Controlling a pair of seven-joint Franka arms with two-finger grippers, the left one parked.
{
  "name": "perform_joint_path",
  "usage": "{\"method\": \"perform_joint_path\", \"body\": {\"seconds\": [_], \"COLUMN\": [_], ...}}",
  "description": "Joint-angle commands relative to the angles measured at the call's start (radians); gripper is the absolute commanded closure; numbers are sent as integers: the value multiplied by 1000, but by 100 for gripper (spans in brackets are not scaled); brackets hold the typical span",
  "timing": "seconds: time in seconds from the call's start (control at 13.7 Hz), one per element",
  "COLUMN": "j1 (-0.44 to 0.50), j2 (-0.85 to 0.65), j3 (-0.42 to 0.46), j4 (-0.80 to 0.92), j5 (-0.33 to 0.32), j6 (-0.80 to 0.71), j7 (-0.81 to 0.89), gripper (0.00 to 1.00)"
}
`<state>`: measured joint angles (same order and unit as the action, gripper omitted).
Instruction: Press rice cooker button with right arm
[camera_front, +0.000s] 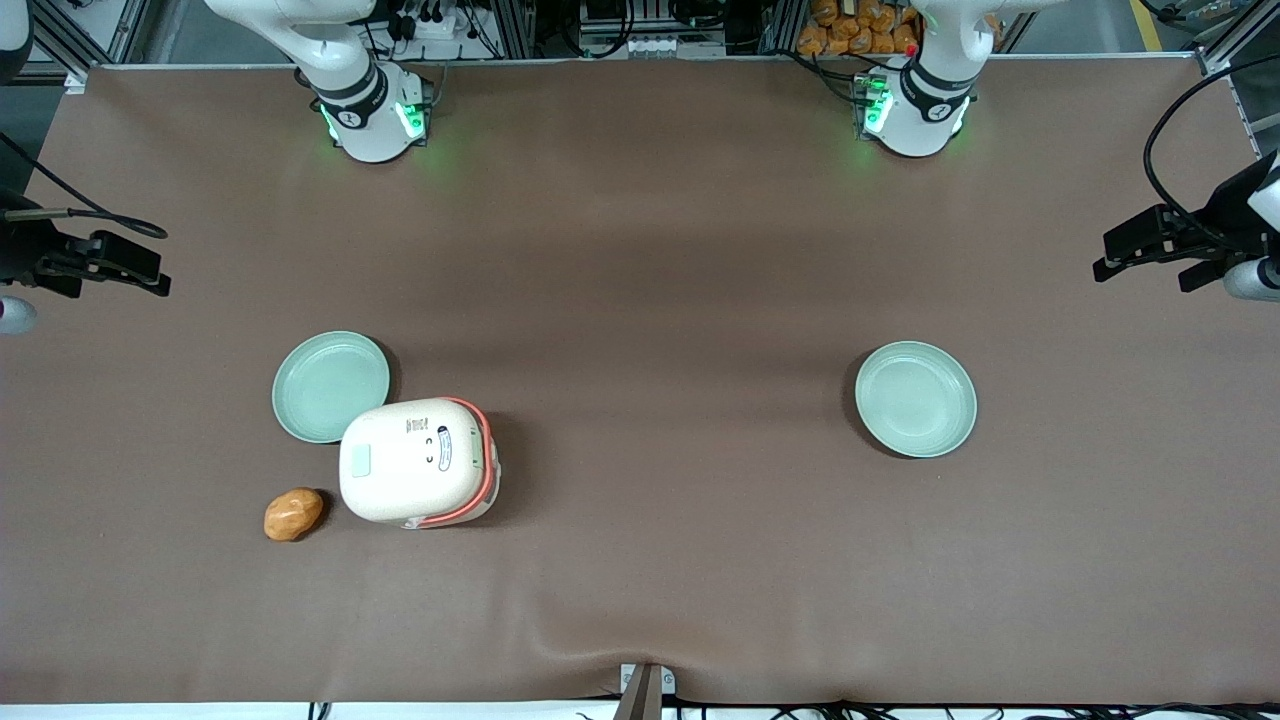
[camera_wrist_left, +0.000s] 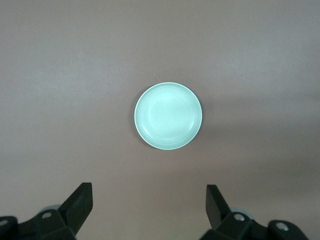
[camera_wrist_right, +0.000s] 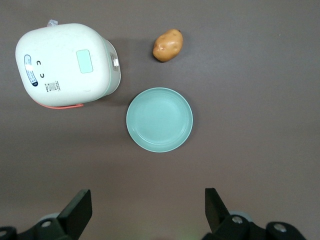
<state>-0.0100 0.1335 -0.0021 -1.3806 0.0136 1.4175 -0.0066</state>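
1. Brown cloth is seen covering the table (camera_front: 640, 250); the cream-white rice cooker (camera_front: 417, 461) is stood on it toward the working arm's end, lid shut
2. The pale green button (camera_front: 360, 460) is set into the cream lid, on the side toward the potato; the dark oval label (camera_front: 444, 447) is printed nearer the salmon-pink trim band
3. A pale green plate (camera_front: 331, 387) is placed just beside the cooker, farther from the front camera; whether the two touch cannot be told
4. An orange-brown potato (camera_front: 293, 514) is laid near the cooker, slightly nearer the front camera, apart from it
5. A second pale green plate (camera_front: 916, 398) is placed well apart, toward the parked arm's end of the table
6. The gripper (camera_wrist_right: 147, 212) of the right arm (camera_front: 340, 75) is held high above the table, well apart from the cooker, at the working arm's edge of the table in the front view; nothing is touched by it
7. The jaws are seen spread wide apart with nothing between them; the plate (camera_wrist_right: 159, 119), cooker (camera_wrist_right: 65, 65), button (camera_wrist_right: 83, 61) and potato (camera_wrist_right: 168, 45) are all framed ahead of the fingers (camera_wrist_right: 80, 212) in the right wrist view
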Motion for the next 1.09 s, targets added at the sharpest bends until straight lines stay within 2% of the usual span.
{"method": "perform_joint_path", "body": {"seconds": [0.0,1.02], "j1": [-15,-31], "j2": [-12,-12], "j3": [10,13], "j4": [6,6], "j5": [6,11], "j6": [-29,-32], "j7": [17,4], "gripper": [0,0]}}
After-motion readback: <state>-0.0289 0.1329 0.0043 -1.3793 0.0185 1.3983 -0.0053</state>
